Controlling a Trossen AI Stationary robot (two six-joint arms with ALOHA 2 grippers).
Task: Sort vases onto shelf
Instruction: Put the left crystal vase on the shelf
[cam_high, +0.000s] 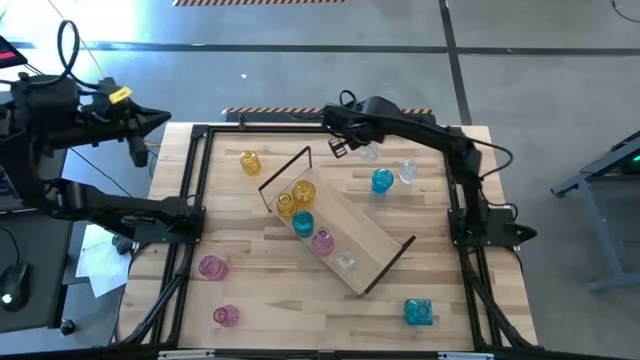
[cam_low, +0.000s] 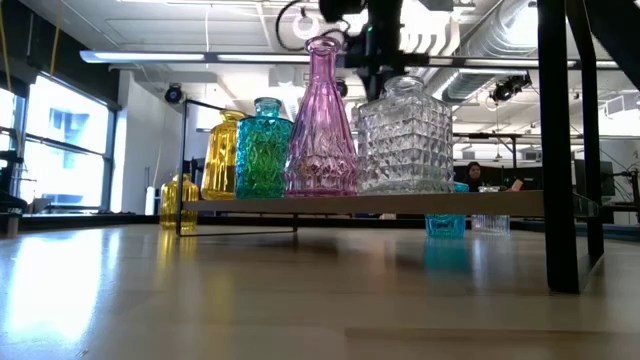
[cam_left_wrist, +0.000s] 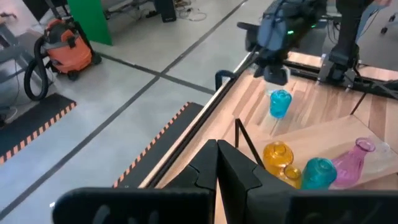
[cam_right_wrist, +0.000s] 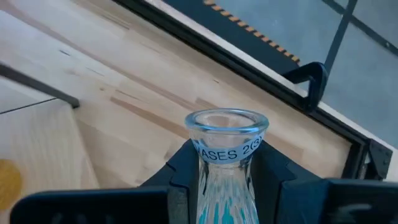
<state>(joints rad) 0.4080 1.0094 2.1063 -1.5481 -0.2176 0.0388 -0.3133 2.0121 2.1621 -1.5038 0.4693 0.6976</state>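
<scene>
Right jaws (cam_right_wrist: 225, 168) closed on the neck of a clear glass vase (cam_right_wrist: 227, 134) with a lettered band under its rim; vase upright, long axis vertical, mouth toward my wrist. I hang over the far middle of the slatted wooden bench (cam_high: 250, 320), just beyond the far-left end of the long light-wood shelf (cam_high: 375, 250), which lies diagonally from far left to near right.

On the shelf, in a row from its far-left end: amber-yellow glass vases (cam_high: 293, 197), a teal glass vase (cam_high: 302, 223), a pink narrow-necked glass vase (cam_high: 322, 241), a clear faceted glass vase (cam_high: 345, 261). Bare board runs from there to the near-right end; I judge that the open slot, lying near and slightly right of my jaws.

Watch the shelf's thin black frame loop (cam_high: 285, 170) at the far-left end, close below my path. A teal round glass vase (cam_high: 382, 181) and a small clear glass vase (cam_high: 407, 171) stand on the bench just right of me.

Left jaws (cam_left_wrist: 214, 180) shut, empty, moving off the far-left corner; the right arm is much nearer.
</scene>
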